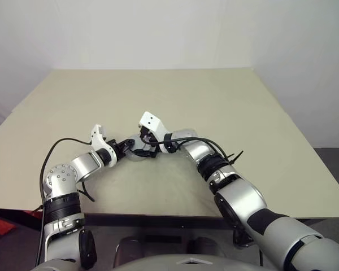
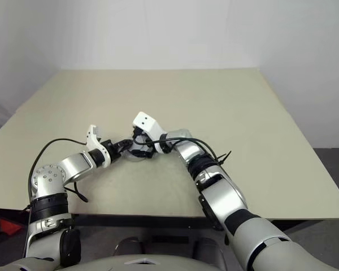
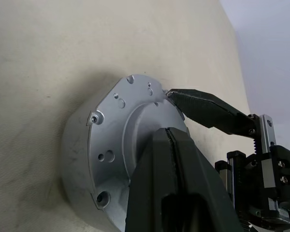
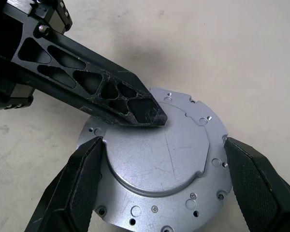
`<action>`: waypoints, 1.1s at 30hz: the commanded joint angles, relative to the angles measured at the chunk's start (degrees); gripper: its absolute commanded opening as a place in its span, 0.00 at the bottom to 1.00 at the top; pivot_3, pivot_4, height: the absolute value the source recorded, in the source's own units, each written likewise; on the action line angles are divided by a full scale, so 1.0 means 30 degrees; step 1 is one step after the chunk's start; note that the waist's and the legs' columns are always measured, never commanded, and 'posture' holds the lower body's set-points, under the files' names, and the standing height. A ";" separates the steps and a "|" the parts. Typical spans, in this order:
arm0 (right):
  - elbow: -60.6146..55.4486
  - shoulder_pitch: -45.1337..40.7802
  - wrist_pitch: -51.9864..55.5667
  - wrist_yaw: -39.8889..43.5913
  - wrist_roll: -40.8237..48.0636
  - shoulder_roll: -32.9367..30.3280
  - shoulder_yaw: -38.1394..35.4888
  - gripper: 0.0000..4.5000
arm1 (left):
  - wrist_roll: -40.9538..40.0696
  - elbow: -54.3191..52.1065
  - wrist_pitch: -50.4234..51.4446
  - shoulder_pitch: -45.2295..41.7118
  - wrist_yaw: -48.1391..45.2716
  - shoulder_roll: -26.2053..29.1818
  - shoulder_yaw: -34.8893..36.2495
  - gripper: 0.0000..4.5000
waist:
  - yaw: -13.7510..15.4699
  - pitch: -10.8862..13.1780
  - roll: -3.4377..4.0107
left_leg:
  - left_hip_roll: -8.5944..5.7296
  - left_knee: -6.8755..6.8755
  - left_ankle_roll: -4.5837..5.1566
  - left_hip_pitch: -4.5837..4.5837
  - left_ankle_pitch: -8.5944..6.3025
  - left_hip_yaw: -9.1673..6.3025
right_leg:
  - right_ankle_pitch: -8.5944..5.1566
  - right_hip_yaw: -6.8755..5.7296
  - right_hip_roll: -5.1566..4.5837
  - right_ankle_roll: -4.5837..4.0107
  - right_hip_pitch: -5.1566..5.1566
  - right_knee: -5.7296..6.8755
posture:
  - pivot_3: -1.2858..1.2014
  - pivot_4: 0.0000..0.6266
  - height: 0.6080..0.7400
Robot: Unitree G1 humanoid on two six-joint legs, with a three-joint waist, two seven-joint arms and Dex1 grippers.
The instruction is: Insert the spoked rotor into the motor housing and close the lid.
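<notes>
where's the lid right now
The lid lies plain side up on the table, in its front half, between the two grippers: the shut left gripper rests its tips on top, and the open right gripper straddles it.

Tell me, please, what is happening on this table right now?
The robot is working on a motor assembly on the beige table. The lid already sits, plain grey side up, on the motor housing. The left gripper, fingers shut, has its tip on the lid's top, while the right gripper straddles it with open fingers.
</notes>
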 commanded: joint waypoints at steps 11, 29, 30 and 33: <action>-0.3501 0.0319 0.3281 0.3043 0.1162 -0.2582 -0.0851 0.99 | 0.0019 0.0294 0.0568 0.0082 0.0401 0.0140 0.0024 0.00 | -0.0009 0.0037 -0.0058 | 0.0020 -0.0003 0.0000 -0.0210 0.0004 -0.0001 | 0.0059 -0.0011 0.0018 -0.0101 -0.0189 -0.0011 | 0.52 0.00 1.00; -0.0255 -0.2815 1.6267 -0.0510 0.5872 -0.2564 -0.7150 0.99 | -0.0373 0.0827 0.0564 -0.0165 0.0168 0.1066 0.0711 0.00 | -0.0013 0.0111 -0.0094 | 0.0030 0.0009 -0.0057 -0.0223 0.0037 -0.0001 | 0.0061 -0.0015 0.0023 -0.0149 -0.0210 0.0020 | 0.52 0.00 1.00; -0.0271 -0.2794 1.6697 -0.0685 0.5950 -0.2549 -0.7224 0.99 | -0.0379 0.0850 0.0545 -0.0170 0.0160 0.1110 0.0739 0.00 | -0.0008 0.0111 -0.0093 | 0.0029 0.0009 -0.0062 -0.0227 0.0040 0.0000 | 0.0060 -0.0015 0.0022 -0.0150 -0.0210 0.0019 | 0.52 0.00 1.00; -0.0725 -0.2299 1.7918 -0.1378 0.6146 -0.2246 -0.7261 0.99 | -0.0409 0.0885 0.0507 -0.0192 0.0143 0.1225 0.0850 0.00 | -0.0002 0.0117 -0.0086 | 0.0029 0.0010 -0.0079 -0.0241 0.0049 0.0000 | 0.0060 -0.0016 0.0022 -0.0150 -0.0222 0.0019 | 0.52 0.00 1.00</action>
